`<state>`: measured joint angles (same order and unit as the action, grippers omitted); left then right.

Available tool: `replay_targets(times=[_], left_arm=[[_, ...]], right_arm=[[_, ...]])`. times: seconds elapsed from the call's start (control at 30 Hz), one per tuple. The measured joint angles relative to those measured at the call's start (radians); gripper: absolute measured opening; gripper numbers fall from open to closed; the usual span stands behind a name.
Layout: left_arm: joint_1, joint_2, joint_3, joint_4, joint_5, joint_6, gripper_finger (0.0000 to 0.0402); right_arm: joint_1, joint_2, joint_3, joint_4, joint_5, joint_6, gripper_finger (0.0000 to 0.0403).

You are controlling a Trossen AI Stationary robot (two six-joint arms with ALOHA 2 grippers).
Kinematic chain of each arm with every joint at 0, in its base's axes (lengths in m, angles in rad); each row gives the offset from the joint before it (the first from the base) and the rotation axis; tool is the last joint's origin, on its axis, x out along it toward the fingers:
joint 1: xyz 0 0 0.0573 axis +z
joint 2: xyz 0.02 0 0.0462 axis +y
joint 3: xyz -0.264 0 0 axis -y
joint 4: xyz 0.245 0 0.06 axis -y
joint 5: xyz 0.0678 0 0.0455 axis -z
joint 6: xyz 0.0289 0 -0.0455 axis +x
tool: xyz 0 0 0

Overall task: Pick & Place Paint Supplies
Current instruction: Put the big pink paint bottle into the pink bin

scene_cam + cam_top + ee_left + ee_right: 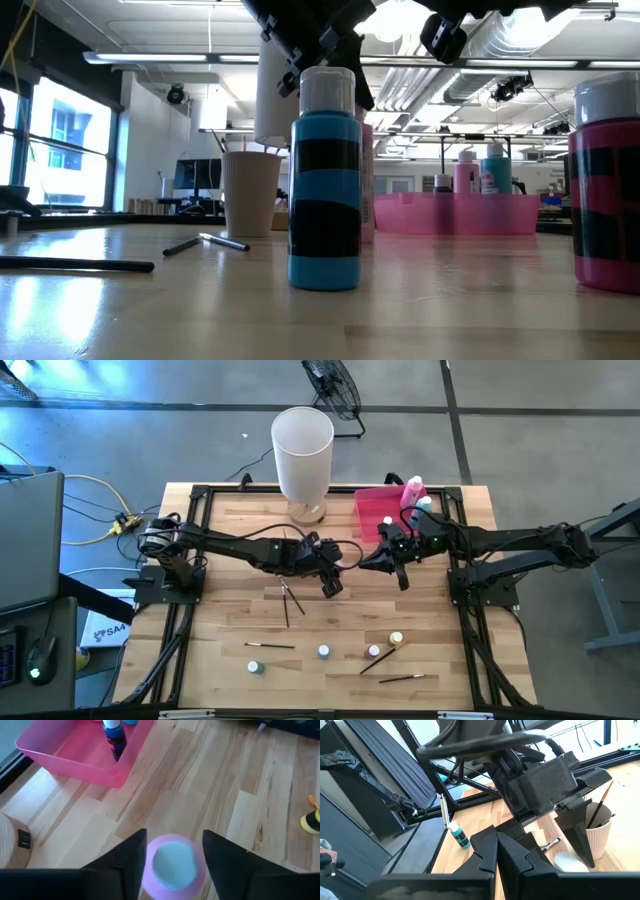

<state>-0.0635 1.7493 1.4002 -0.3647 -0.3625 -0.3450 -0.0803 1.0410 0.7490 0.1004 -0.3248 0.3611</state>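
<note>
Left gripper (333, 584): mid-desk (440, 615), jaws parted either side of a small pink bottle's (172, 866) cap, gaps showing on both sides, not gripping; right gripper (401, 574): just beside it, near the pink tray (372, 512), jaws closed on nothing; tray: two bottles standing at its far corner; white lamp (302, 452): at the desk's far edge; loose paintbrushes (291, 596) near the left gripper; further brushes and tiny capped bottles (323, 651) in a row along the near edge.
</note>
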Motion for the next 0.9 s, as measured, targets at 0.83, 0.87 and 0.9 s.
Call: replay_targets(times=[0.83,0.87,0.9], left_arm=[[-0.002,-0.031,-0.001,-0.011,0.014,-0.003,0.0223],[-0.002,-0.040,-0.002,-0.005,0.014,-0.003,0.0223],[-0.002,-0.052,-0.001,-0.003,0.014,-0.003,0.0223]], right_arm=[[0.000,0.000,0.000,0.000,0.000,0.000,0.0002],[0.000,0.000,0.000,0.000,0.000,0.000,0.0002],[0.000,0.000,0.000,0.001,0.000,0.000,0.0002]])
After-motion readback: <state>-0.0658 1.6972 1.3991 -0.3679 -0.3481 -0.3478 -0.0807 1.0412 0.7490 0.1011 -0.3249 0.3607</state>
